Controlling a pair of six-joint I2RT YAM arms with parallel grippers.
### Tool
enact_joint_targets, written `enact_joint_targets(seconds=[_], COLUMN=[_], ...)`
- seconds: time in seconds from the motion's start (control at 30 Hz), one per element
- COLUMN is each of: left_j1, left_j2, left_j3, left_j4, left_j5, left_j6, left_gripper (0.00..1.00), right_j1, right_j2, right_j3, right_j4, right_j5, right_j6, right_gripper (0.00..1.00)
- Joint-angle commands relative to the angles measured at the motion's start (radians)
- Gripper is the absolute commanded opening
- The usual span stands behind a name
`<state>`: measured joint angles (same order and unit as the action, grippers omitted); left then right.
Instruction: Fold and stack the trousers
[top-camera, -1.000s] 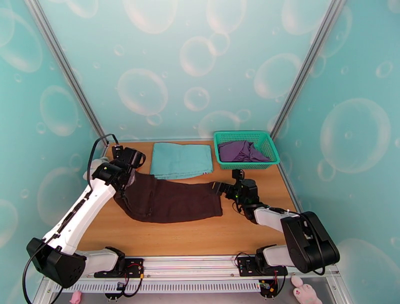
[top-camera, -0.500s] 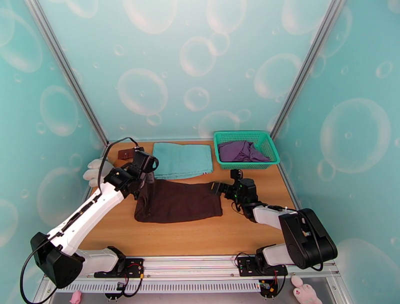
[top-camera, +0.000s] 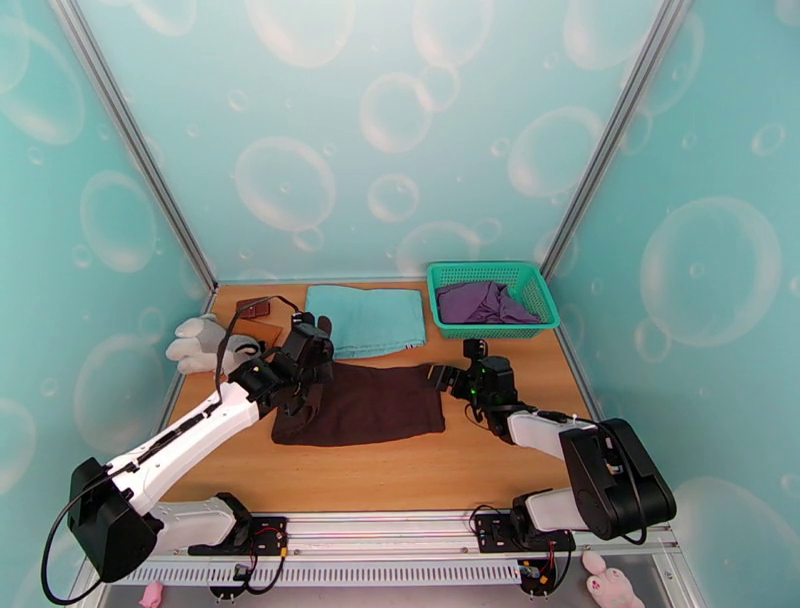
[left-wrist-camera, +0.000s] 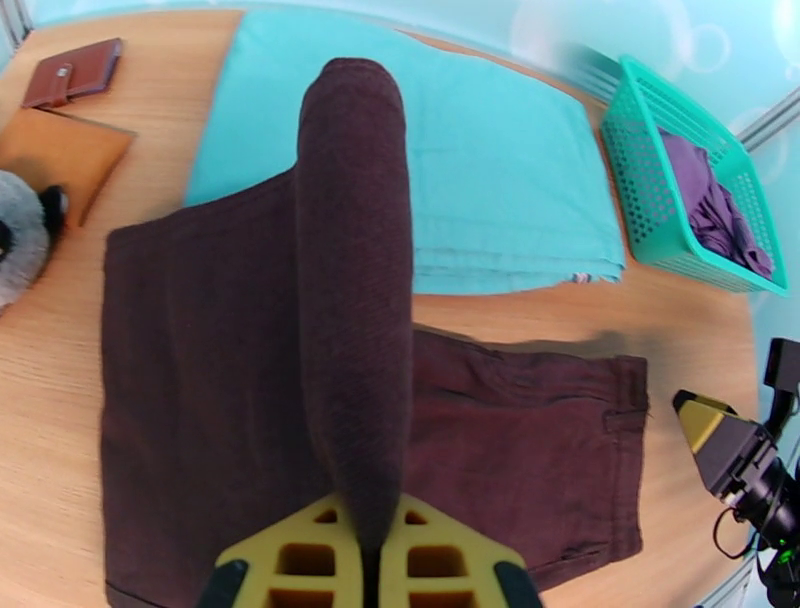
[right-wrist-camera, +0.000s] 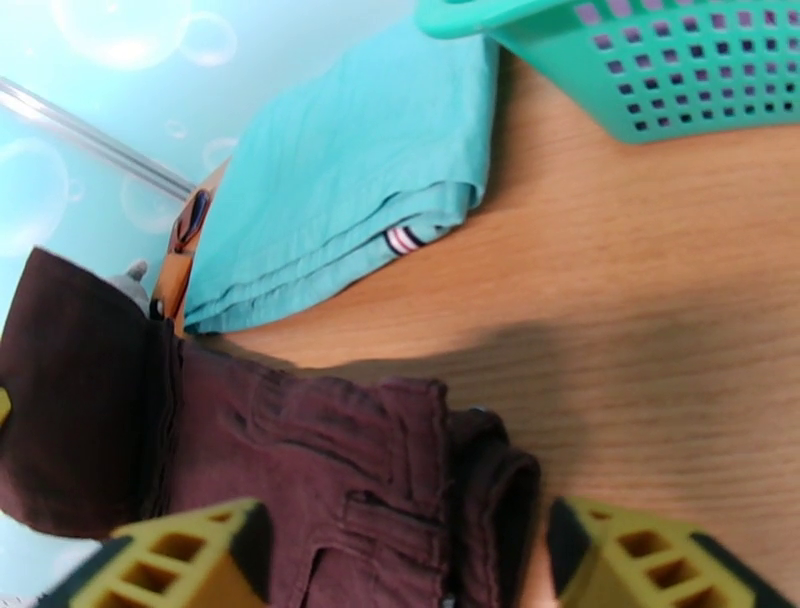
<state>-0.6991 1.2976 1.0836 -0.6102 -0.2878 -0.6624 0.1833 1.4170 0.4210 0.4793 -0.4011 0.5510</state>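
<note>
Trousers (top-camera: 380, 400) lie on seemingly wooden tabletop (top-camera: 400, 470) between bubble-printed walls (top-camera: 330, 120).

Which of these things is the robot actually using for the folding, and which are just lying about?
In the job:
trousers, pinched by the left gripper
right gripper, open astride their waistband

Lying about:
folded teal cloth
green basket holding a purple garment
brown wallet
plush toy

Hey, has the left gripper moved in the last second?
Yes. The left gripper, shut on the trousers, has swung right: it was left of the teal cloth and now sits by that cloth's near-left corner.
</note>
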Motion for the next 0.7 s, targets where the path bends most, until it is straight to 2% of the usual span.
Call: enact_joint_targets(seconds=[0.0,0.1,0.17,0.33,0.67], left_j1=[-0.055,-0.098,-0.120,-0.165,-0.257], left_j2=[0.029,0.053,0.067,0.105,0.177], left_j3=[-0.012,-0.021,-0.023,-0.015,0.022], left_j4=[0.117,0.158,0.181,0.226,0.264], left_j5=[-0.010,-0.030,-0.045,-0.065,-0.086], left_j6=[-0.096,-0.146,-0.172,-0.206,-0.241], left_gripper=[0.00,0.00,0.00,0.00,0.00], right_j1=[-0.011,-0.012,-0.012,-0.001,0.029], right_j2=[0.015,0.025,0.036,0.072,0.176], right_j3=[0.029,0.039,0.041,0.050,0.102], right_j4=[-0.029,-0.049,-0.053,-0.049,-0.098], right_j5=[-0.012,-0.019,-0.027,-0.057,-0.025], right_j6=[0.018,0.013,0.013,0.011,-0.009], right_gripper=[0.64,0.50,0.45,0.39,0.32])
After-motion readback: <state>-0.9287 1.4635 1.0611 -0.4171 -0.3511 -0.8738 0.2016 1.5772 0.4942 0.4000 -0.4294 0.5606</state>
